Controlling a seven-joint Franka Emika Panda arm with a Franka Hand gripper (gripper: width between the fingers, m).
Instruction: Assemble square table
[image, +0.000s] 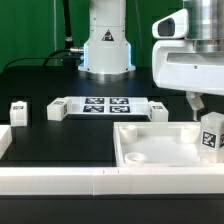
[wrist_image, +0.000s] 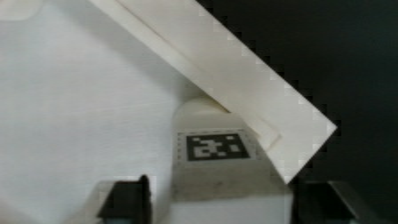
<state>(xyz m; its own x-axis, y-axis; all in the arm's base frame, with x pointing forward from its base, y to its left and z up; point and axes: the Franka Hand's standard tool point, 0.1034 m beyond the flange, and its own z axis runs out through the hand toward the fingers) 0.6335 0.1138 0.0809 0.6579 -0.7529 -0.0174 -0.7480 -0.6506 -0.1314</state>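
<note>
My claw (image: 197, 104) hangs half-open just over one small leg (wrist_image: 215, 146) — fingers (wrist_image: 125, 198) on either side, gripping nothing. The leg stands upright inside the tabletop (image: 160, 150) — near its rim at the exterior view's right.

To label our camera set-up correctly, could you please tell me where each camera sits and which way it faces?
Exterior view: sits across the table from the robot's base, facing it over the tabletop; base and gripper show.
Wrist view: rides above the gripper, looking down between the fingers at a tagged leg by the tabletop's rim; only the fingers show.
Shared: the tabletop and, apparently, that leg.
</note>
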